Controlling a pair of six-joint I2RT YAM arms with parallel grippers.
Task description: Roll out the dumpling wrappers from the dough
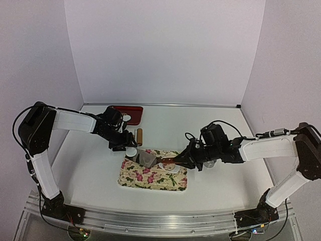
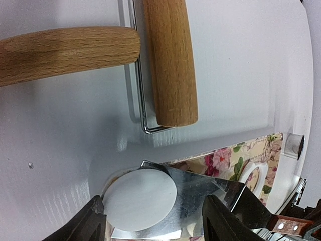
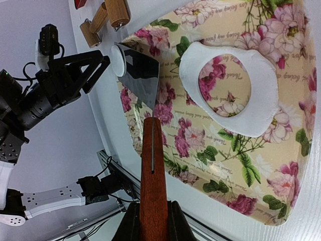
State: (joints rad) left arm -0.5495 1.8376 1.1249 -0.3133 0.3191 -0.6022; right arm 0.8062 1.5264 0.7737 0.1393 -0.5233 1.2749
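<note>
Left wrist view: where is the dumpling wrapper (image 2: 140, 198)? — Op1
On the spatula (image 2: 200, 193) blade, just off the far left corner of the floral mat (image 2: 225, 158). Left hand (image 2: 152, 206) spread wide, straddling it, gripping nothing. Right hand (image 3: 152, 223) clamped on the spatula handle. — Op2

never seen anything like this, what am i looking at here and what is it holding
These are two robot arms bolted to a table. One picture looks down from above; the other two come from cameras on the left and right wrists. On the table lie a floral mat, a wooden rolling pin and a red tray. On the mat sits leftover dough with a hole. The right arm's jaws are shut on the handle of a spatula; its metal blade carries a round dough wrapper. The left arm's jaws stand open either side of that wrapper.
</note>
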